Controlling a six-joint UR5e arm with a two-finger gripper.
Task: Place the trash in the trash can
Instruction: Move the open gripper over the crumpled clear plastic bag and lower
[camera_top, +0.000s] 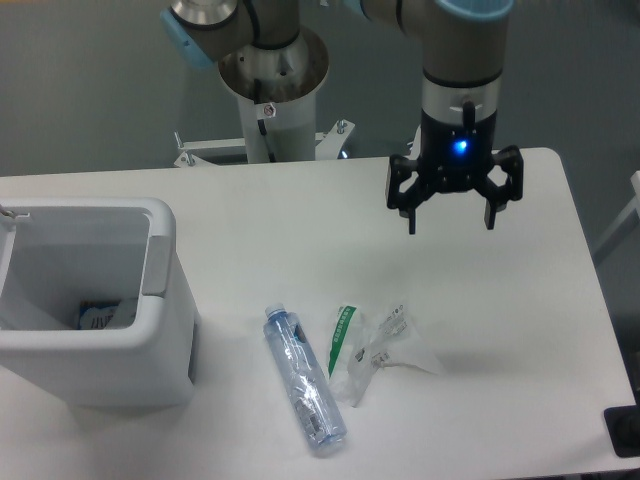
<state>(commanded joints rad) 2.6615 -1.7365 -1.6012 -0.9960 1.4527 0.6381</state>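
Two pieces of trash lie on the white table's front middle: a crushed clear bluish bottle (304, 382) and, just right of it, a crumpled clear wrapper (372, 349) with a green strip and white labels. The white boxy trash can (160, 320) stands at the left, with something small lying inside it. My gripper (451, 224) hangs open and empty above the table's back right, well above and right of the wrapper, fingers pointing down.
The arm's white pedestal (272, 105) rises behind the table's back edge. The table's right edge (590, 290) runs close to the gripper's side, and a dark object (625, 432) sits at the front right corner.
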